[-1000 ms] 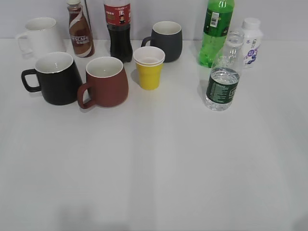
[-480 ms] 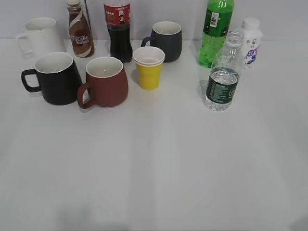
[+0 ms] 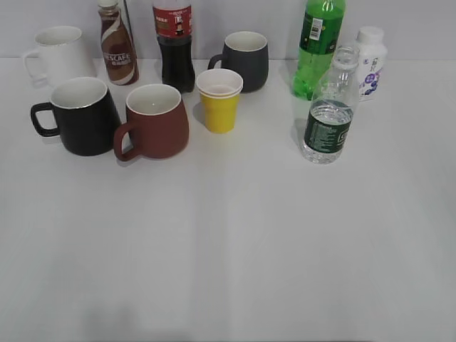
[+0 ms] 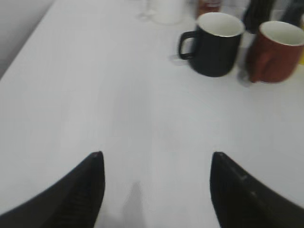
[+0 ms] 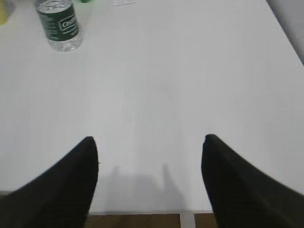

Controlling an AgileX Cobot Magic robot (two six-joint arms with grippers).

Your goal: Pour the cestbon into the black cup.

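Note:
The cestbon (image 3: 328, 110), a clear ribbed bottle with a dark green label and no cap, stands upright at the right; it also shows in the right wrist view (image 5: 59, 23). The black cup (image 3: 80, 115), glossy with a white inside and its handle to the left, stands at the left; it also shows in the left wrist view (image 4: 214, 43). My left gripper (image 4: 156, 161) is open and empty over bare table, well short of the cup. My right gripper (image 5: 149, 145) is open and empty near the table's front edge, far from the bottle. Neither gripper shows in the exterior view.
A reddish-brown mug (image 3: 154, 121), a yellow cup (image 3: 220, 100), a dark grey mug (image 3: 245, 60), a white mug (image 3: 58, 53), a coffee bottle (image 3: 117, 44), a cola bottle (image 3: 175, 44), a green soda bottle (image 3: 318, 44) and a small white bottle (image 3: 370, 61) stand along the back.
The whole exterior picture has shifted a few pixels to the left. No object on the table has moved relative to the others.

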